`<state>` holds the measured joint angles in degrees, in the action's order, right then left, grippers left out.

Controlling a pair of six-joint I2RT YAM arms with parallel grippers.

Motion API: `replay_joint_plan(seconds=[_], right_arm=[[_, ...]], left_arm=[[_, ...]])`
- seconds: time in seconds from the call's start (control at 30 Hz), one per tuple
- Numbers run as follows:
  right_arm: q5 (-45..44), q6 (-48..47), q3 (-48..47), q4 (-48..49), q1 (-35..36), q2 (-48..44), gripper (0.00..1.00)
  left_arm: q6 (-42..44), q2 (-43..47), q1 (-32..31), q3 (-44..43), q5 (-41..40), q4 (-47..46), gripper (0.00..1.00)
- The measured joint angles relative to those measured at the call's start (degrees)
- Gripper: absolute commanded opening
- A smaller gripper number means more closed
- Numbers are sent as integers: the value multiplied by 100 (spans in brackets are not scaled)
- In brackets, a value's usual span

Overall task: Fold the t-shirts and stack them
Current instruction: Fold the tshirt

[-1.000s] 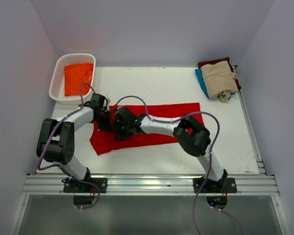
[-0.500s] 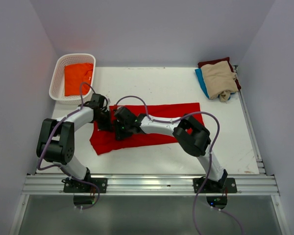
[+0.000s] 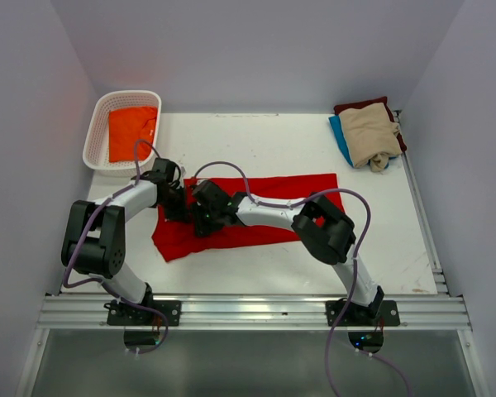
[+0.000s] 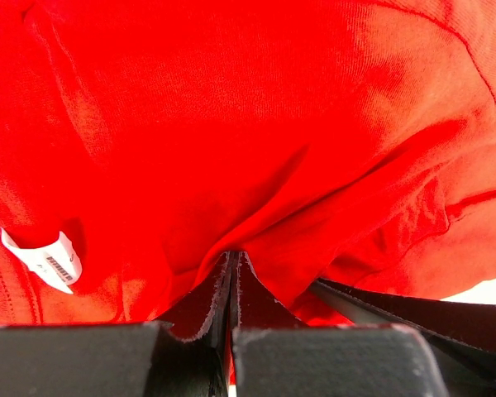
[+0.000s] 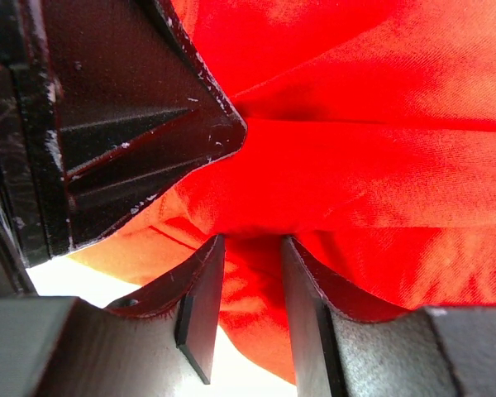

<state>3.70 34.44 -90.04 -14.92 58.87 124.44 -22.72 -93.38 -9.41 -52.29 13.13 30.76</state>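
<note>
Red t-shirt [image 3: 240,236] lies spread across mid-table [image 3: 273,141], long axis left-right, lower-left corner sagging toward the bottom of the frame. Both claws sit on its left end.

L gripper [image 4: 232,265]: fingers pressed together on a pinched fold of the red cloth, creases fanning out from the tips. White tag [image 4: 45,258] at lower left of the wrist view, just beside the pinch.

R gripper [image 5: 252,241]: fingers part-way apart, red cloth bunched in the gap. Can't tell if it's actually clamped or just resting over it. Bare table shows at lower left of that view.

Clearance: the two claws are nearly touching. L gripper's black body [image 5: 132,124] fills the upper left of the R wrist view, right against the same ridge of cloth. From overhead, R arm link and its purple cable [image 3: 231,169] lie across the shirt's middle, hiding part of it.

Surroundings:
- White basket [image 3: 95,141], upper left, holds orange t-shirt [image 3: 132,132], well apart from the red one.
- Upper right corner: beige t-shirt [image 3: 370,136] on top of maroon [image 3: 364,106] and blue [image 3: 341,136] ones, stacked.
</note>
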Motion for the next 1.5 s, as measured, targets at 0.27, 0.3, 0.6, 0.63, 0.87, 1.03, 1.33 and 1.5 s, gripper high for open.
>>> replay_joint_plan(seconds=[0.27,0.3,0.6,0.63,0.87,1.03,1.33,1.5], right_arm=[[24,-157,92,68,13,-136,42],[61,-188,96,179,48,-205,42],[219,-455,-11,1351,671,-1635,44],[177,-476,-83,1388,662,-1655,45],[-306,-507,-122,1084,531,-1163,45],[-452,-509,-46,796,520,-920,45],[-645,-557,-57,682,525,-905,46],[-1123,-551,-286,415,520,-520,46]], left_arm=[[-4,7,-2,0,52,0,0],[-22,-17,-2,0,48,-44,0],[-26,-37,-79,0,59,-122,0],[-26,-39,-79,0,59,-122,0],[-22,13,-37,0,103,-125,0],[-22,332,157,0,203,-175,0],[-26,651,540,-20,275,-273,0],[-72,817,726,-20,271,-278,0]])
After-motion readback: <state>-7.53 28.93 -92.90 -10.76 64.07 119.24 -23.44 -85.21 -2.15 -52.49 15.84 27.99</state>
